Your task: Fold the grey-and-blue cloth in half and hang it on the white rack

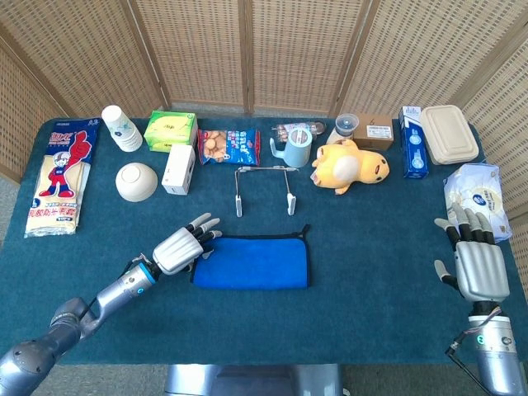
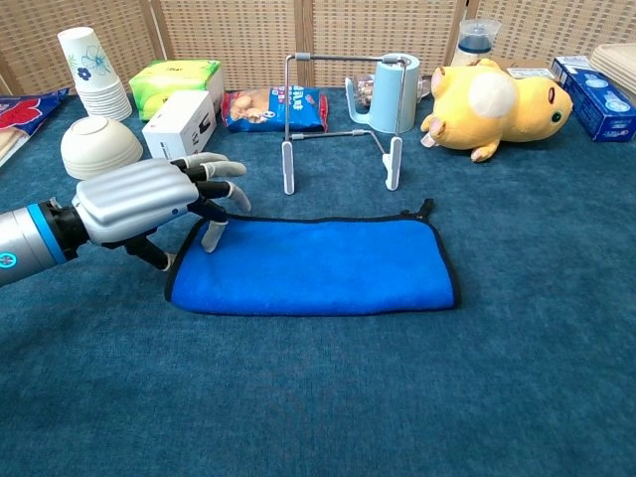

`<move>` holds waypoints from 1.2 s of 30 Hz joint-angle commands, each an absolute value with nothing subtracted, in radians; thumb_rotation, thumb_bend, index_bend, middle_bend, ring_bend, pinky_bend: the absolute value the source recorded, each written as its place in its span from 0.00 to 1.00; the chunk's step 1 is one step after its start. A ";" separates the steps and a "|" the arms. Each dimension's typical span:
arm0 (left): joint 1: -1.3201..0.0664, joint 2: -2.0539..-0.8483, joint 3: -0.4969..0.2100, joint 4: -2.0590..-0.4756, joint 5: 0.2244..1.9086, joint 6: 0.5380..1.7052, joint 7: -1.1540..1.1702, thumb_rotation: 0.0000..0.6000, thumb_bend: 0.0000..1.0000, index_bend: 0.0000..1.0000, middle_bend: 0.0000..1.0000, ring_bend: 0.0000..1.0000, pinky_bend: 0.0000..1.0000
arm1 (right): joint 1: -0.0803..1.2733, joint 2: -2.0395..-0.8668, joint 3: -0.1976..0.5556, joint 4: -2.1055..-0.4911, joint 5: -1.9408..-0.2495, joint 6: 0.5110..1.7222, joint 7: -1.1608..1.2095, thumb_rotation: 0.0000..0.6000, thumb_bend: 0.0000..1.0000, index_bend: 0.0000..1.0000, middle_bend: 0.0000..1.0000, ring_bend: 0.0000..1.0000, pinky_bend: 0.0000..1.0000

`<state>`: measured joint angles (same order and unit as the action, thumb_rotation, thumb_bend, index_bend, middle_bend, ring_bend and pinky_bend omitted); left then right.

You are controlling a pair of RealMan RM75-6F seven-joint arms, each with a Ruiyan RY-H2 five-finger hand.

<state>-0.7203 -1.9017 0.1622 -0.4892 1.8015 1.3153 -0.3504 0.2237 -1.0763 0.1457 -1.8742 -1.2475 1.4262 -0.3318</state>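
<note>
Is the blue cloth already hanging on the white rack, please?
No, the blue cloth lies flat on the table in front of the white rack, whose bar is bare.

No wording is sharp enough to read. The long packet point(image 1: 56, 183) at nine o'clock carries large red characters beside a cartoon figure, illegible here. The green box point(image 1: 171, 129) at eleven o'clock and the blue cartons point(image 1: 413, 140) at one o'clock bear print too small to read.

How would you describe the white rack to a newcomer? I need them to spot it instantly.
Look at the middle of the blue table, just behind the folded blue cloth. The white rack stands there: a thin metal frame on two white feet, the only bare wire stand among boxes and packets.
</note>
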 commanded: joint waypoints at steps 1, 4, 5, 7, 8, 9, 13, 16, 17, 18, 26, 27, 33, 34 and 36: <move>-0.723 -1.908 0.161 -0.481 1.799 1.315 -0.356 1.00 0.49 0.66 0.30 0.08 0.00 | 0.218 -1.073 0.145 -1.880 -1.249 1.430 -0.328 1.00 0.27 0.22 0.05 0.00 0.00; -0.728 -1.913 0.155 -0.474 1.795 1.320 -0.363 1.00 0.49 0.70 0.31 0.10 0.00 | 0.210 -1.071 0.143 -1.885 -1.255 1.439 -0.324 1.00 0.27 0.22 0.05 0.00 0.00; -0.729 -1.913 0.154 -0.472 1.794 1.322 -0.364 1.00 0.49 0.70 0.32 0.10 0.00 | 0.208 -1.070 0.143 -1.886 -1.255 1.441 -0.323 1.00 0.26 0.22 0.05 0.00 0.00; -0.733 -1.913 0.149 -0.472 1.791 1.327 -0.364 1.00 0.49 0.72 0.33 0.11 0.00 | 0.204 -1.069 0.143 -1.888 -1.257 1.445 -0.318 1.00 0.26 0.22 0.05 0.00 0.00; -0.735 -1.912 0.147 -0.473 1.790 1.329 -0.364 1.00 0.49 0.72 0.33 0.12 0.01 | 0.202 -1.068 0.143 -1.888 -1.258 1.446 -0.315 1.00 0.26 0.22 0.05 0.00 0.00; -0.736 -1.911 0.145 -0.476 1.789 1.332 -0.364 1.00 0.49 0.73 0.35 0.13 0.01 | 0.201 -1.068 0.142 -1.888 -1.260 1.447 -0.313 1.00 0.26 0.22 0.05 0.00 0.00; -0.741 -1.903 0.139 -0.492 1.788 1.352 -0.355 1.00 0.50 0.75 0.37 0.15 0.02 | 0.196 -1.068 0.142 -1.884 -1.264 1.450 -0.304 1.00 0.26 0.22 0.05 0.00 0.00; -0.746 -1.889 0.127 -0.523 1.784 1.378 -0.348 1.00 0.50 0.76 0.40 0.19 0.03 | 0.192 -1.072 0.141 -1.877 -1.266 1.449 -0.291 1.00 0.26 0.22 0.05 0.00 0.00; -0.748 -1.881 0.116 -0.542 1.779 1.396 -0.347 1.00 0.50 0.76 0.42 0.20 0.04 | 0.191 -1.074 0.141 -1.872 -1.267 1.449 -0.285 1.00 0.26 0.22 0.05 0.00 0.00; -0.750 -1.868 0.106 -0.567 1.774 1.410 -0.344 1.00 0.50 0.76 0.43 0.22 0.04 | 0.190 -1.077 0.140 -1.866 -1.268 1.449 -0.279 1.00 0.26 0.22 0.05 0.00 0.00; -0.775 -1.681 0.010 -0.956 1.718 1.438 -0.261 1.00 0.50 0.76 0.45 0.23 0.06 | 0.179 -1.097 0.141 -1.809 -1.283 1.447 -0.205 1.00 0.27 0.22 0.05 0.00 0.00; -0.780 -1.651 -0.002 -1.017 1.710 1.427 -0.240 1.00 0.50 0.76 0.45 0.23 0.06 | 0.178 -1.099 0.142 -1.801 -1.286 1.446 -0.194 1.00 0.26 0.22 0.05 0.00 0.00; -0.810 -1.553 -0.077 -1.247 1.671 1.382 -0.110 1.00 0.50 0.77 0.46 0.23 0.06 | 0.167 -1.105 0.143 -1.761 -1.297 1.448 -0.138 1.00 0.26 0.22 0.05 0.00 0.00; -0.813 -1.547 -0.086 -1.267 1.665 1.377 -0.099 1.00 0.50 0.77 0.45 0.23 0.06 | 0.166 -1.105 0.143 -1.757 -1.298 1.449 -0.132 1.00 0.26 0.22 0.05 0.00 0.00; -0.829 -1.526 -0.123 -1.342 1.638 1.352 -0.054 1.00 0.50 0.77 0.45 0.23 0.06 | 0.160 -1.108 0.142 -1.742 -1.302 1.451 -0.112 1.00 0.26 0.22 0.05 0.00 0.00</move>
<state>-0.8025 -1.5784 -0.0649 -1.2506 1.6783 1.3871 -0.1256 0.1642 -1.1056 0.1424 -1.7487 -1.2984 1.4492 -0.1207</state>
